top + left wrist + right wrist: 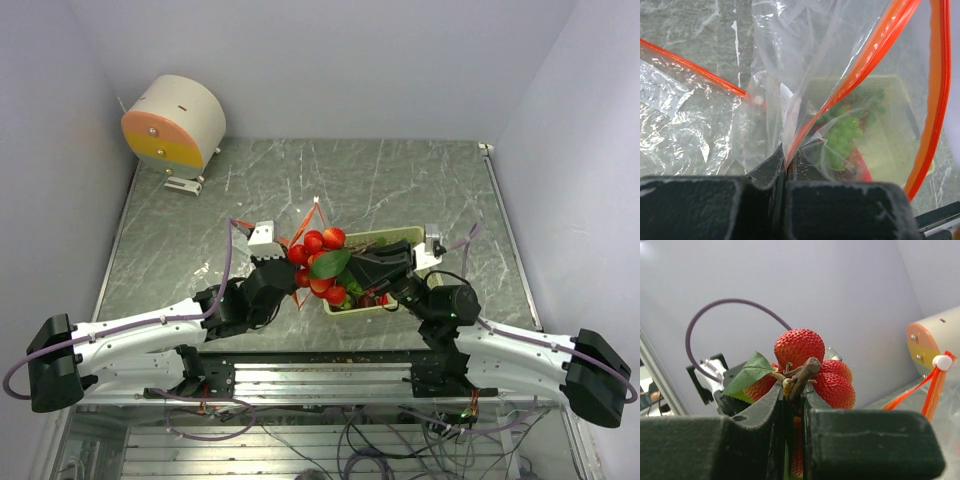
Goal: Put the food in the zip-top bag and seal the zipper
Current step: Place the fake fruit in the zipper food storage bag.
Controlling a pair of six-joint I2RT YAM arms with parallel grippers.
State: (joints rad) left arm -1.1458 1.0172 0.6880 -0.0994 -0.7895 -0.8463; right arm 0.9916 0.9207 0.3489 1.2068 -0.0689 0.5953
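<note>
Top external: right gripper holds a strawberry bunch above the basket. Left wrist: left gripper pinches the limp, slippery bag at its zipper. Right wrist: jaws clamp the light bunch's stiff stem, likely its best handle.

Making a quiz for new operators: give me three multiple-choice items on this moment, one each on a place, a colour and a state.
1. Where does the round cream drum with an orange-yellow face stand? A far left corner of the grey marbled table; B far right corner; C near edge.
2. The strip along the mouth of the clear crinkly plastic bag is: A blue; B orange-red; C green.
3. The right tool is: A open; B shut on the bag; C shut on the brown stem of the bumpy red toy fruit cluster.
Key: 1 A, seen from above; 2 B, left wrist view; 3 C, jaws pinch the stem in the right wrist view.
</note>
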